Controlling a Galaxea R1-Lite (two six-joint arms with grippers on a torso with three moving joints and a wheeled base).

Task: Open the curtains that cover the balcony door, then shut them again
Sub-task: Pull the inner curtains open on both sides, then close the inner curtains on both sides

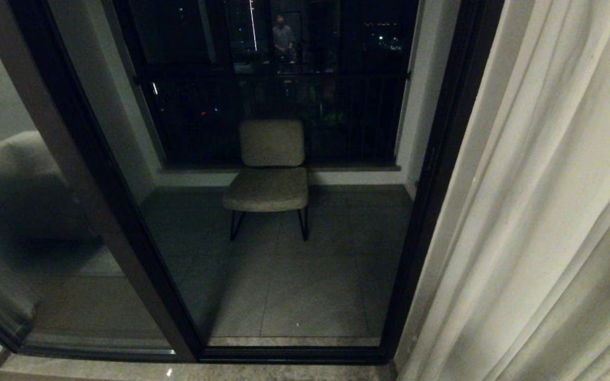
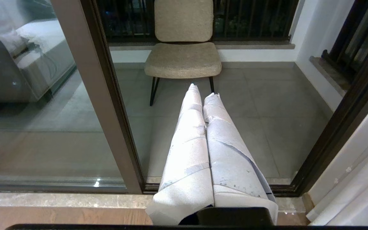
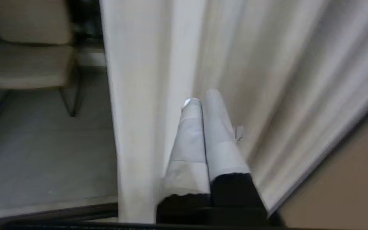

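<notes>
A cream pleated curtain (image 1: 538, 211) hangs gathered at the right, leaving the balcony door (image 1: 432, 185), glass in a dark frame, uncovered. Neither arm shows in the head view. My right gripper (image 3: 201, 97) is shut, its white-wrapped fingers (image 3: 190, 134) pressed together with no fabric showing between them. It sits close in front of the curtain's folds (image 3: 267, 64), beside the straight hemmed edge (image 3: 133, 111). My left gripper (image 2: 201, 89) is shut and empty, held low and pointing at the door glass (image 2: 235, 121). The same curtain's lower part (image 2: 356, 179) lies to its right.
A beige chair (image 1: 270, 174) on thin black legs stands on the tiled balcony behind the glass, before a dark railing. A wide brown door post (image 1: 98, 185) runs down the left. A stone threshold (image 2: 59, 199) meets the wood floor. A person's reflection (image 1: 283, 37) shows in the glass.
</notes>
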